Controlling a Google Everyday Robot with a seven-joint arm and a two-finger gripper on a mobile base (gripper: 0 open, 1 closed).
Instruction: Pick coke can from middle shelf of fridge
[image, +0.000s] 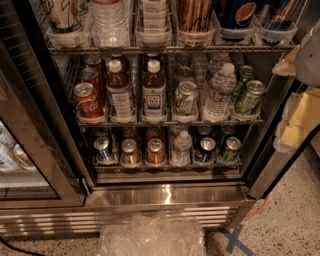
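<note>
Standing front-left on the middle shelf, the coke can showed white Coca-Cola script, with tea bottles just beside it. The gripper hung by the fridge's right edge, and it was fully open.

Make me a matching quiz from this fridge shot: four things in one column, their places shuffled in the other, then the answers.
Things
1. coke can
2. tea bottles
3. water bottle
4. gripper

Places
A. right edge of the view, outside the fridge
B. far left lane of the middle shelf
C. middle shelf, right of centre
D. middle shelf, just left of centre

Pairs: 1-B, 2-D, 3-C, 4-A
</note>
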